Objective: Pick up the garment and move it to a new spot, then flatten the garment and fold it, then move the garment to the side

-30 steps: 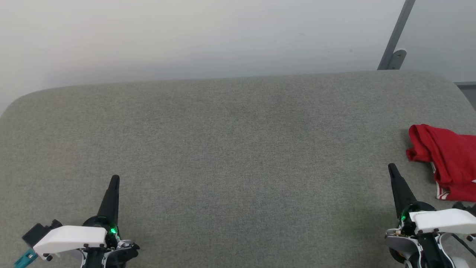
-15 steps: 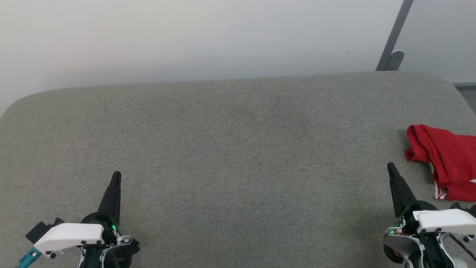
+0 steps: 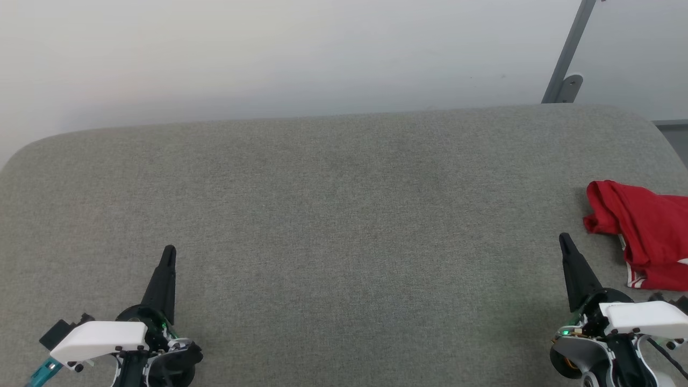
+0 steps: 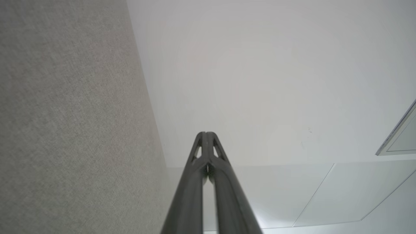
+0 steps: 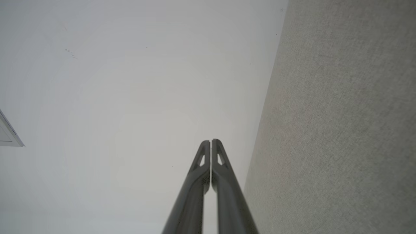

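At the near edge of the head view, lower left, is the left gripper [image 3: 167,251], two long dark fingers on a white-capped wrist, over the grey woven-fabric padded surface [image 3: 344,215]. In its wrist view the fingers [image 4: 190,195] are pressed together up to the tip, clenched with nothing between them. At the lower right is the right gripper [image 3: 564,237], of the same build and pointing away from the robot. Its fingers [image 5: 227,201] are likewise closed against each other and empty. Neither gripper touches the surface.

Just beyond the right gripper and further to the right lies the folded red garment [image 3: 650,231]. It lies folded on the surface at its right side, shows a red-and-white striped edge along its near side, and is cut off by the picture's right border. Gripper tip and cloth are near each other but apart.

Past the surface's rounded far edge stands a pale plain wall [image 3: 269,48]. At the far right, a slanted grey metal post [image 3: 571,51] rises from behind the surface.
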